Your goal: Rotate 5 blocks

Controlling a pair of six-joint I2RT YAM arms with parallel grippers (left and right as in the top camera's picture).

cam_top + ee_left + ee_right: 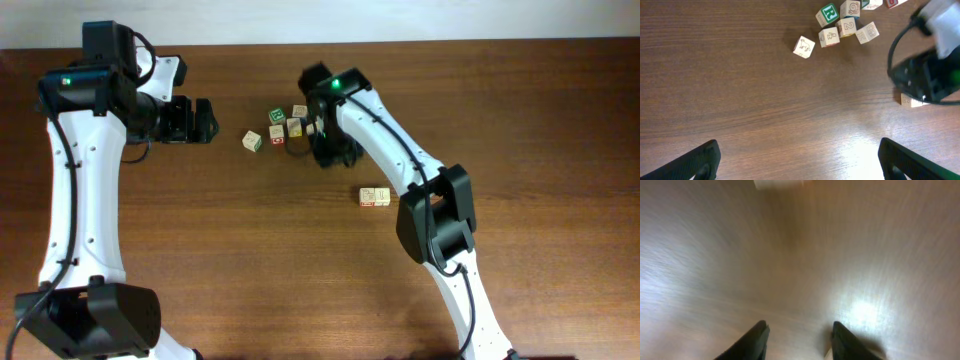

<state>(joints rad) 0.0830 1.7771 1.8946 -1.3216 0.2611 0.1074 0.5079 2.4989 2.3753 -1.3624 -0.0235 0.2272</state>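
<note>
Right gripper (797, 330): fingers partly apart, nothing between them, touching nothing visible; its own view is blurred. From overhead it sits just beside the blocks (294, 127), a loose cluster on the far middle of the counter (200, 250).

Left gripper (799, 145): wide open, empty, left of the cluster.

A joined pair (375, 197) lies apart, beside the right arm (400, 150).

Counter: dark wood grain, with a pale band (450, 20) along its far edge.

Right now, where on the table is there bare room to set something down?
The widest bare wood is bordered by the left arm, the lone block, the block pair and the right arm. The stretch right of the right arm is bare too. It is crowded around the block cluster beside the right gripper.
</note>
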